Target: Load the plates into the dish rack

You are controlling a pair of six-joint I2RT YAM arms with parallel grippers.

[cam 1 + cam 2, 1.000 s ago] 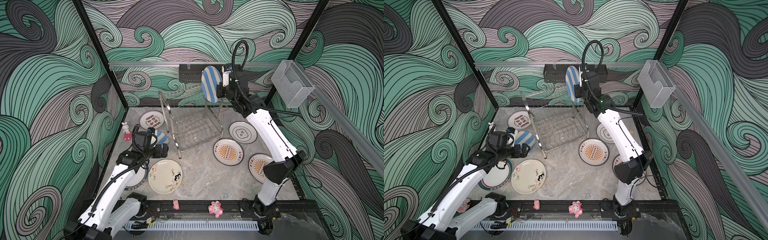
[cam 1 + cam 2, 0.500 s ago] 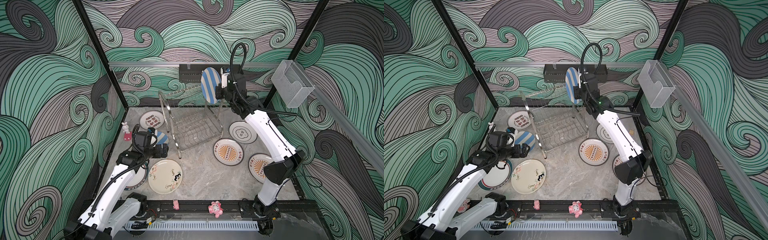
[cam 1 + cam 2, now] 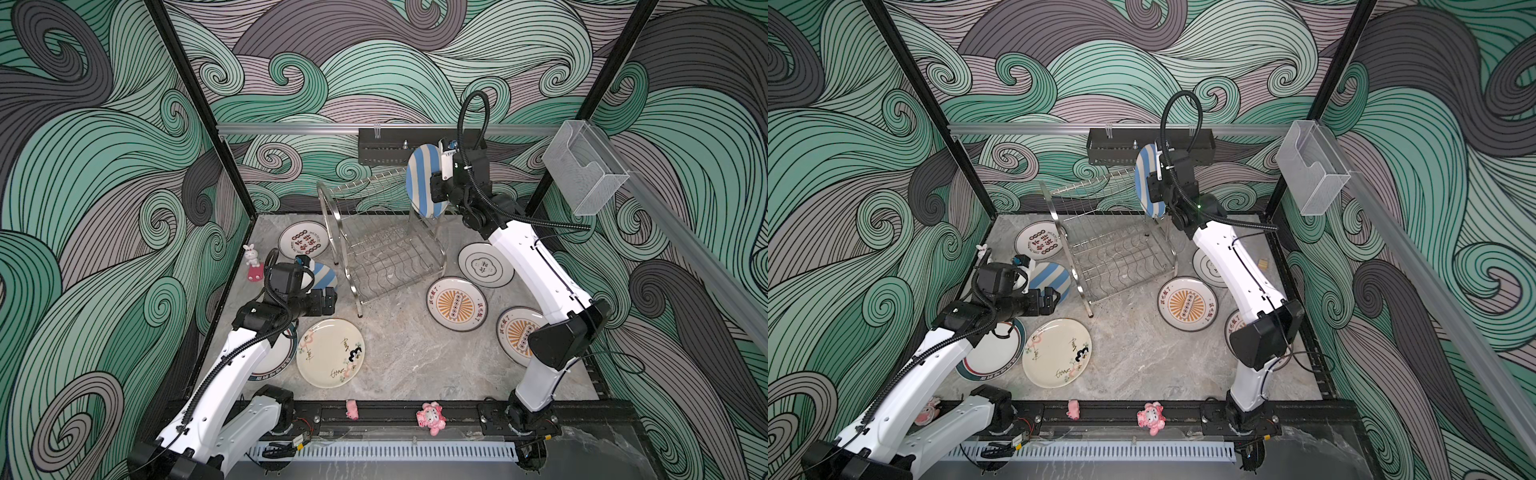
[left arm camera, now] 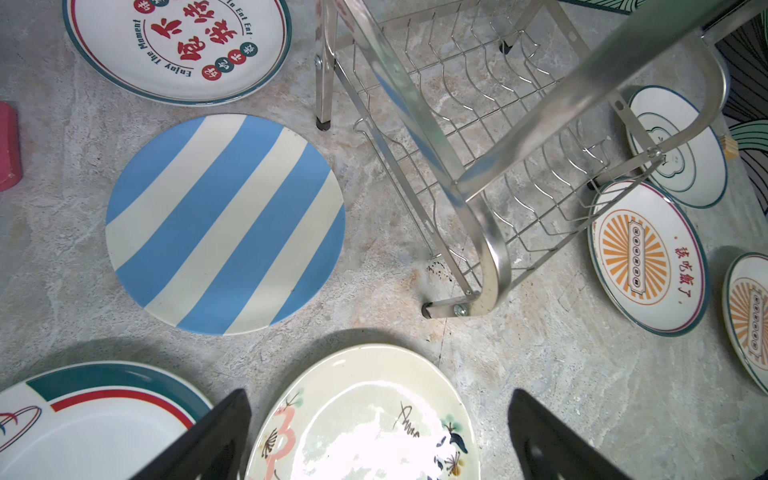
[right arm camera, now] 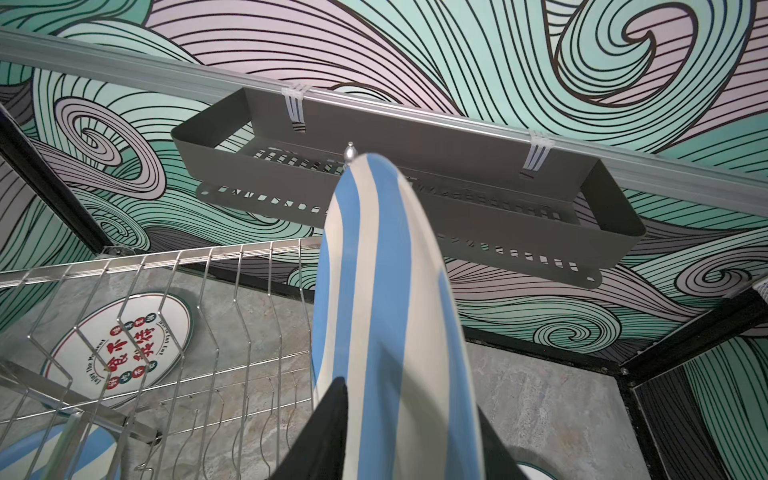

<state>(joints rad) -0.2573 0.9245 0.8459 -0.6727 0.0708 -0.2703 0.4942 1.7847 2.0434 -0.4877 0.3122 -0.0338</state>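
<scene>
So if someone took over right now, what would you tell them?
Left pincer: open, empty, above the cream plate.
Right pincer: around the striped plate standing on edge in the rack's top tier; grip unclear.
Done: at most that plate.
Left: seven plates flat on the table: second striped, red-lettered, cream, teal-rimmed, cloud, two sunburst.

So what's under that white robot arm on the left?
A round white ceramic plate with a teal rim, flat on the marble tabletop. The arm covers its near-left part.
</scene>
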